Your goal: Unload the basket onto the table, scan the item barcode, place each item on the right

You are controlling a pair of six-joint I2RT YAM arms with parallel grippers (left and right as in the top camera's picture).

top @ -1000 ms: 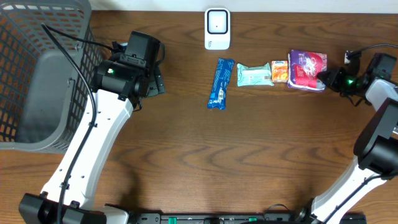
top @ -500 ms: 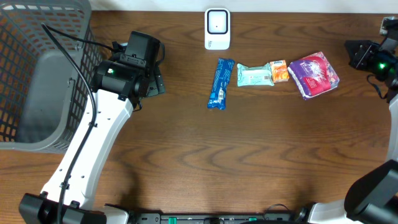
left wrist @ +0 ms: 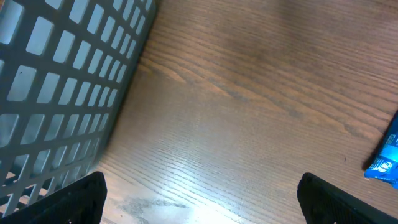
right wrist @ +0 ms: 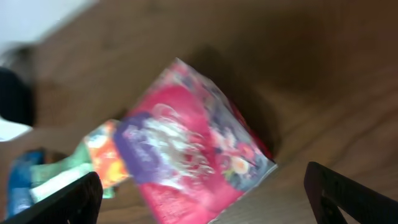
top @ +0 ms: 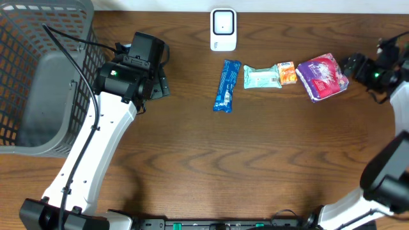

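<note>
right jaws stand wide apart and hold nothing, just beside the right end of the pink and purple packet (top: 323,76). the packet lies tilted on the counter (top: 255,160), just beside an orange packet (top: 287,73), ending a row with a mint pack (top: 261,77) and a blue wrapper (top: 227,85). white scanner (top: 223,29) sits behind the row. left jaws wide open, empty, near the grey basket (top: 38,76).
</note>
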